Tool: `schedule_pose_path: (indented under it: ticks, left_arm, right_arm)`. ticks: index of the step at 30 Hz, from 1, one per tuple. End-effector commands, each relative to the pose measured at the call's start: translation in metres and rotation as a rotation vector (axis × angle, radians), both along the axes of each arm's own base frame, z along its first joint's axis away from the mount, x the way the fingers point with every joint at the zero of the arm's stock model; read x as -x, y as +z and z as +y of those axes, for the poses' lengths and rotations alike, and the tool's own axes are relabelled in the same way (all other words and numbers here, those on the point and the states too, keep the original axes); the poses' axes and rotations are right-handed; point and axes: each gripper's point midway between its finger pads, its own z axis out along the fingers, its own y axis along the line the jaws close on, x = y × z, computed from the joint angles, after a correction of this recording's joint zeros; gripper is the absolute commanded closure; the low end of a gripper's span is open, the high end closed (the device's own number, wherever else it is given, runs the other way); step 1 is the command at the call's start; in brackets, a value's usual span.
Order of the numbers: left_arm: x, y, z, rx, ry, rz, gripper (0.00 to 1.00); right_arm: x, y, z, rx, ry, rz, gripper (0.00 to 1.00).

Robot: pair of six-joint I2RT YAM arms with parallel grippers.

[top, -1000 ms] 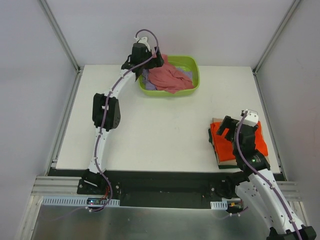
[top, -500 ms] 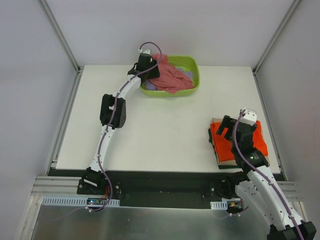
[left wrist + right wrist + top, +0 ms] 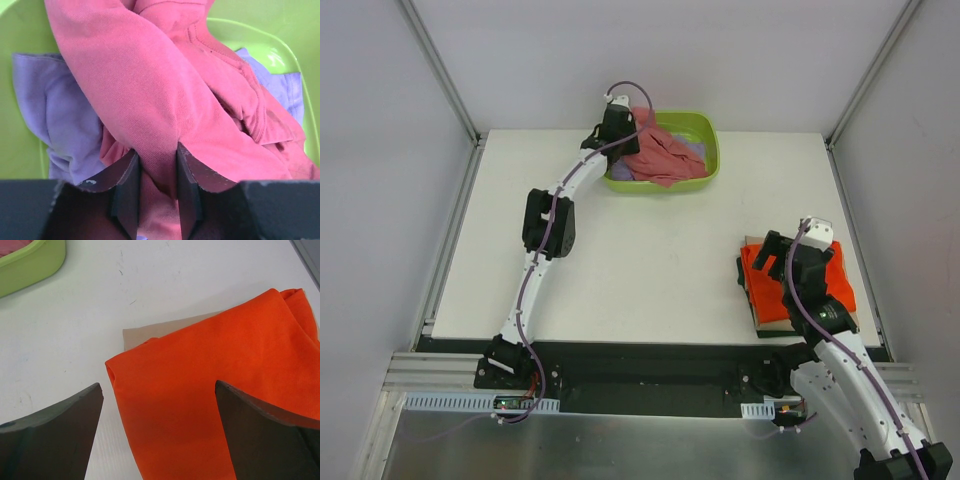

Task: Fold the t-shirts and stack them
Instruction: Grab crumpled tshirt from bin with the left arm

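A dusty salmon-red t-shirt (image 3: pixel 662 156) lies crumpled in the lime-green tub (image 3: pixel 698 122), on top of a lavender t-shirt (image 3: pixel 35 100). My left gripper (image 3: pixel 156 152) reaches into the tub's left end (image 3: pixel 625 125), its jaws pinched on a raised fold of the salmon-red shirt (image 3: pixel 150 100). At the right, a folded bright orange t-shirt (image 3: pixel 225 355) rests on a folded tan one (image 3: pixel 150 330). My right gripper (image 3: pixel 159 385) hovers open over the orange shirt's (image 3: pixel 752 278) far-left part, holding nothing.
The tub stands at the table's far edge, right of centre. The folded stack sits near the right front corner of the white table (image 3: pixel 640 250). Metal frame posts rise at the table's back corners.
My left arm has lowered into the tub, and its jaws have closed from wide open onto a fold of the salmon-red shirt. The right arm has barely moved.
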Motion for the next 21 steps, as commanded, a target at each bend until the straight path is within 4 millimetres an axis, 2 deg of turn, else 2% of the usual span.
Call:
schedule_pose_path:
  ticks: [1, 2, 8, 12, 13, 17, 21]
  left_arm:
    - [-0.001, 0.104, -0.007, 0.018, -0.016, -0.187, 0.78]
    - [0.0, 0.106, -0.007, 0.016, -0.015, -0.189, 0.83]
    - [0.009, 0.133, -0.018, 0.033, -0.091, -0.229, 1.0]
    - [0.022, 0.164, -0.023, 0.063, -0.126, -0.262, 1.0]
    - [0.028, 0.184, -0.026, 0.081, -0.143, -0.288, 1.0]
    - [0.051, 0.241, -0.029, 0.133, -0.174, -0.359, 1.0]
    - [0.086, 0.3, -0.03, 0.178, -0.215, -0.43, 1.0]
  right_arm:
    - [-0.008, 0.01, 0.003, -0.026, -0.003, -0.039, 0.04]
    - [-0.008, 0.008, 0.003, -0.024, -0.003, -0.033, 0.04]
    - [-0.01, 0.005, 0.004, -0.017, 0.001, -0.016, 0.04]
    - [-0.01, 0.005, 0.003, -0.011, -0.007, -0.014, 0.04]
    - [-0.01, 0.006, 0.003, -0.014, -0.006, -0.017, 0.04]
    - [-0.01, 0.006, 0.002, -0.012, -0.01, -0.027, 0.04]
    - [-0.01, 0.006, 0.0, -0.008, -0.021, -0.032, 0.04]
